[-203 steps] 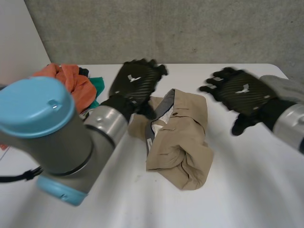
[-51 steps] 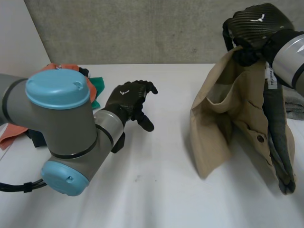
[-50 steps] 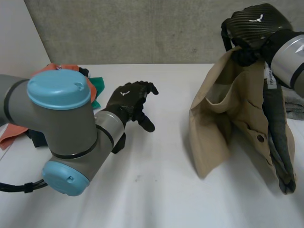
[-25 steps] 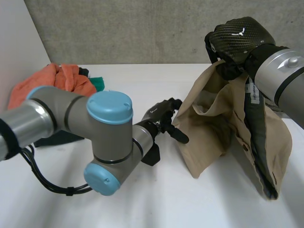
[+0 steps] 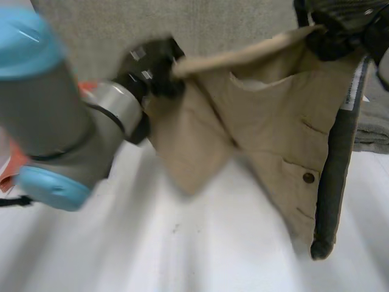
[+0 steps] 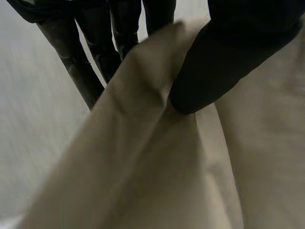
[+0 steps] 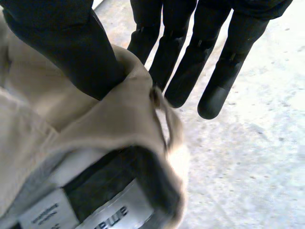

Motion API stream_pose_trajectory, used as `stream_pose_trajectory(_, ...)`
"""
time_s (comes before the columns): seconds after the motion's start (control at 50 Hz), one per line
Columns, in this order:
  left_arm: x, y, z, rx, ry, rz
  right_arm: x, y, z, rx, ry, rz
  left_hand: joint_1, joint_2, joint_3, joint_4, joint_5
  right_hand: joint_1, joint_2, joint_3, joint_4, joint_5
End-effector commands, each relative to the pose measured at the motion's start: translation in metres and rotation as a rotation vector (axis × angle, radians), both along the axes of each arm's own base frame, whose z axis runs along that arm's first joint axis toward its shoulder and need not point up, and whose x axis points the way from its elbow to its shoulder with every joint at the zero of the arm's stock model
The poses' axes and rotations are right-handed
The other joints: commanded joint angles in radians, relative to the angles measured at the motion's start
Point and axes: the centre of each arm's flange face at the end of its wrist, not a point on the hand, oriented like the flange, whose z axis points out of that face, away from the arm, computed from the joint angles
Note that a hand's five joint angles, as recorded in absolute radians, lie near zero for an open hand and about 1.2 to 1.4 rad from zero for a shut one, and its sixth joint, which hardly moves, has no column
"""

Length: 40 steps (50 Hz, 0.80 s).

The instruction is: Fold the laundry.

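Observation:
A beige garment (image 5: 255,121) with a dark grey lining and a button hangs stretched between both hands above the white table (image 5: 182,243). My left hand (image 5: 149,61) is shut on its plain cloth at one end; in the left wrist view the thumb (image 6: 224,62) pinches the beige cloth (image 6: 157,157) against the fingers (image 6: 81,62). High at the far right, my right hand (image 5: 340,21) holds the other end. In the right wrist view its thumb (image 7: 66,47) presses the waistband (image 7: 119,129), with a white label, against the fingers (image 7: 190,62). The garment's lower end hangs clear of the table.
A folded grey cloth (image 5: 372,125) lies at the table's right edge behind the garment. Orange laundry (image 5: 7,167) peeks out behind my left arm at the far left. A concrete wall stands behind the table.
My left hand has risen a little, reached the garment's free edge and shut on it. Both hands have lifted and spread the garment wide; it hung bunched from the right hand before.

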Motion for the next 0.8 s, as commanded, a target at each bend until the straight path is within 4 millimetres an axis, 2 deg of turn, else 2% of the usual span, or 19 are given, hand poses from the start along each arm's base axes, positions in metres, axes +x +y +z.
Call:
stream_pose_trajectory(0.02, 0.034, 0.044, 0.078, -0.291, -0.068, 0.05, -0.024, 0.017, 0.028, -0.093, 0.001, -0.07, 0.251, 0.201, 0.208, 0.199, 0.217, 0.277, 0.217, 0.206, 0.195, 0.228)
stream_pose_trajectory(0.1, 0.051, 0.071, 0.116, -0.415, -0.043, 0.075, -0.033, 0.044, 0.054, -0.181, -0.033, -0.071, 0.251, 0.201, 0.208, 0.199, 0.217, 0.277, 0.217, 0.206, 0.195, 0.228)
stream_pose_trajectory(0.12, 0.061, 0.082, 0.133, -0.47, -0.023, 0.092, -0.034, 0.05, 0.059, -0.2, -0.04, -0.071, 0.251, 0.201, 0.208, 0.199, 0.217, 0.277, 0.217, 0.206, 0.195, 0.228)
stream_pose_trajectory(0.14, 0.066, 0.088, 0.141, -0.496, -0.014, 0.101, -0.038, 0.059, 0.066, -0.228, -0.052, -0.074, 0.251, 0.201, 0.208, 0.199, 0.217, 0.277, 0.217, 0.206, 0.195, 0.228)
stream_pose_trajectory(0.2, 0.082, 0.11, 0.167, -0.581, 0.033, 0.124, -0.041, 0.072, 0.075, -0.261, -0.064, -0.072, 0.251, 0.201, 0.208, 0.199, 0.217, 0.277, 0.217, 0.206, 0.195, 0.228)
stream_pose_trajectory(0.28, 0.09, 0.122, 0.181, -0.63, 0.062, 0.123, -0.044, 0.08, 0.084, -0.292, -0.078, -0.072, 0.251, 0.201, 0.208, 0.199, 0.217, 0.277, 0.217, 0.206, 0.195, 0.228)
stream_pose_trajectory(0.38, 0.086, 0.119, 0.182, -0.639, 0.051, 0.105, -0.045, 0.08, 0.09, -0.301, -0.094, -0.075, 0.251, 0.201, 0.208, 0.199, 0.217, 0.277, 0.217, 0.206, 0.195, 0.228)
stream_pose_trajectory(0.44, 0.078, 0.108, 0.173, -0.622, 0.019, 0.093, -0.043, 0.078, 0.087, -0.286, -0.095, -0.069, 0.251, 0.201, 0.208, 0.199, 0.217, 0.277, 0.217, 0.206, 0.195, 0.228)
stream_pose_trajectory(0.46, 0.068, 0.093, 0.159, -0.591, -0.025, 0.083, -0.042, 0.075, 0.085, -0.276, -0.093, -0.068, 0.251, 0.201, 0.208, 0.199, 0.217, 0.277, 0.217, 0.206, 0.195, 0.228)
stream_pose_trajectory(0.52, 0.053, 0.068, 0.136, -0.541, -0.097, 0.068, -0.033, 0.044, 0.063, -0.185, -0.073, -0.066, 0.251, 0.201, 0.208, 0.199, 0.217, 0.277, 0.217, 0.206, 0.195, 0.228)
stream_pose_trajectory(0.56, 0.04, 0.042, 0.112, -0.502, -0.17, 0.066, -0.023, 0.016, 0.041, -0.085, -0.07, -0.056, 0.251, 0.201, 0.208, 0.199, 0.217, 0.277, 0.217, 0.206, 0.195, 0.228)
stream_pose_trajectory(0.62, 0.025, 0.003, 0.078, -0.455, -0.253, 0.073, -0.017, -0.008, 0.019, 0.001, -0.069, -0.055, 0.251, 0.201, 0.208, 0.199, 0.217, 0.277, 0.217, 0.206, 0.195, 0.228)
stream_pose_trajectory(0.64, 0.022, -0.004, 0.072, -0.449, -0.266, 0.076, -0.012, -0.022, 0.005, 0.045, -0.072, -0.054, 0.251, 0.201, 0.208, 0.199, 0.217, 0.277, 0.217, 0.206, 0.195, 0.228)
stream_pose_trajectory(0.7, 0.011, -0.042, 0.037, -0.418, -0.321, 0.088, -0.005, -0.045, -0.014, 0.078, -0.074, -0.056, 0.251, 0.201, 0.208, 0.199, 0.217, 0.277, 0.217, 0.206, 0.195, 0.228)
stream_pose_trajectory(0.72, 0.008, -0.051, 0.03, -0.413, -0.327, 0.087, 0.0, -0.063, -0.028, 0.088, -0.079, -0.066, 0.251, 0.201, 0.208, 0.199, 0.217, 0.277, 0.217, 0.206, 0.195, 0.228)
stream_pose_trajectory(0.78, 0.001, -0.088, 0.001, -0.409, -0.347, 0.077, 0.008, -0.088, -0.046, 0.083, -0.088, -0.105, 0.251, 0.201, 0.208, 0.199, 0.217, 0.277, 0.217, 0.206, 0.195, 0.228)
stream_pose_trajectory(0.8, 0.0, -0.098, -0.007, -0.411, -0.349, 0.074, 0.011, -0.104, -0.056, 0.071, -0.095, -0.149, 0.251, 0.201, 0.208, 0.199, 0.217, 0.277, 0.217, 0.206, 0.195, 0.228)
